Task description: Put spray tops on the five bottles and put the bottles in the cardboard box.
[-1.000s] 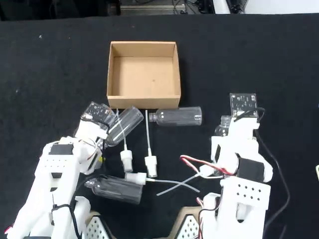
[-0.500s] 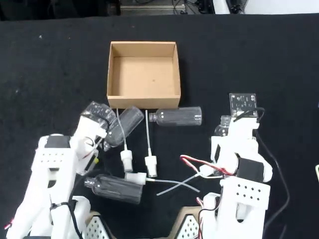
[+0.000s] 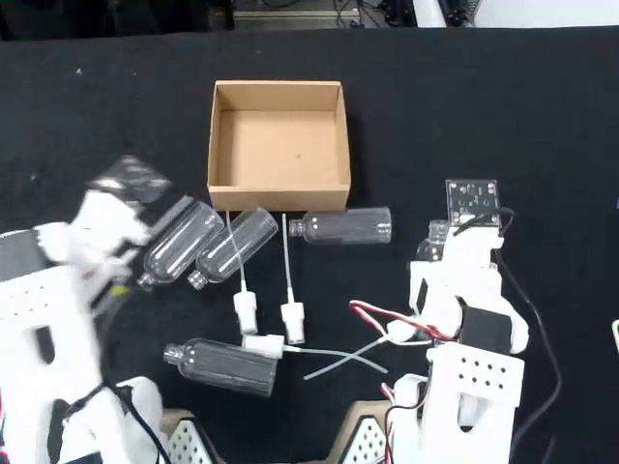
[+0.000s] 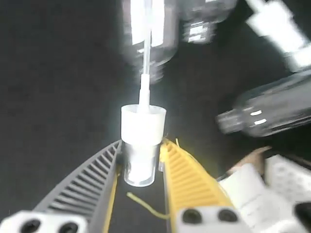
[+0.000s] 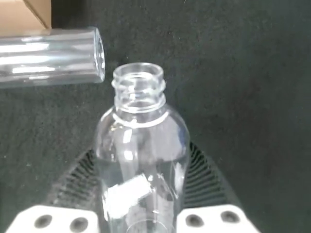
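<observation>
Black cloth table: carries everything.
Brown cardboard box: open-topped, at the far middle.
Right gripper: clenched on uncapped clear plastic bottle.
Left gripper: grasping white spray top, tube pointing away.
Four lying clear bottles: one by the box front, two to its left, one nearer the arms.
Loose white spray tops: three, between the bottles.

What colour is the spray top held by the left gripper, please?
White spray top, best in left wrist view.
</observation>
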You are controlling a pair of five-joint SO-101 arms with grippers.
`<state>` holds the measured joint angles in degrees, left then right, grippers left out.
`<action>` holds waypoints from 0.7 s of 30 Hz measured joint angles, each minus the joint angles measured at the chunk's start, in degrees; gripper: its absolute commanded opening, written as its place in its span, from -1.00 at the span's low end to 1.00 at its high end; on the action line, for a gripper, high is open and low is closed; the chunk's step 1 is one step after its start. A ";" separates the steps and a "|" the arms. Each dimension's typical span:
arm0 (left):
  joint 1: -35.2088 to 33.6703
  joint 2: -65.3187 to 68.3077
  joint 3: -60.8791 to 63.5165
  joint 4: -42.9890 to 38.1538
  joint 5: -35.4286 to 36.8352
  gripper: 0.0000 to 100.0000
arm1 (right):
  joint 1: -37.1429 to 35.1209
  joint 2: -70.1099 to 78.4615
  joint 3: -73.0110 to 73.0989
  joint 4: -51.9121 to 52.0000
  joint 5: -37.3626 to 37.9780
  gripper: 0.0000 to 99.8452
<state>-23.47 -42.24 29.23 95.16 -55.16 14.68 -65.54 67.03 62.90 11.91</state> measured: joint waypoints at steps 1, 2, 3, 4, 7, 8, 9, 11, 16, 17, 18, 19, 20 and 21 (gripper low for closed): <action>-3.69 0.00 -0.88 0.00 -2.11 -0.85 | 0.00 0.00 0.00 -0.26 0.00 -0.98; -7.47 0.35 -1.32 -0.18 -4.13 -0.85 | 0.00 0.00 0.00 -0.44 0.00 -0.98; -11.52 0.97 -1.58 -1.14 -5.71 -0.85 | 0.00 0.00 0.00 -0.53 0.00 -0.98; -15.47 1.93 -1.67 -2.55 -6.95 -0.85 | 0.00 0.00 0.00 -0.53 0.00 -0.98; -27.34 6.86 -0.88 -8.53 -8.09 -0.84 | -0.09 0.00 1.49 -2.02 0.00 -0.98; -30.77 9.05 0.26 -10.81 -8.09 -0.84 | 0.00 0.00 2.55 -3.16 0.00 -0.98; -33.76 11.43 1.76 -13.45 -8.09 -0.84 | 0.00 0.00 3.78 -4.48 0.00 -0.98; -38.24 16.62 4.92 -18.37 -8.26 -0.84 | 0.00 0.00 6.42 -7.21 -0.18 -0.98; -42.99 27.25 6.77 -25.85 -8.44 -0.56 | 0.09 -0.18 11.87 -11.60 -0.53 -0.98; -43.08 28.84 6.77 -26.46 -8.44 -0.50 | 0.00 -0.18 12.48 -11.96 -0.53 -0.98; -43.08 30.24 6.77 -26.90 -8.44 -0.44 | -0.09 -0.18 12.84 -11.96 -0.53 -0.98; -43.16 31.56 6.77 -27.16 -8.44 -0.42 | -0.09 -0.18 12.92 -12.13 -0.53 -0.98; -43.16 32.88 6.77 -27.16 -8.44 -0.42 | -0.09 -0.18 13.10 -12.13 -0.53 -0.98; -43.25 33.93 6.24 -26.73 -8.44 -0.43 | -0.09 -0.18 13.36 -12.13 -0.53 -0.98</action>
<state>-66.73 -8.31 35.47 68.44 -63.60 14.59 -65.71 80.40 50.77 11.38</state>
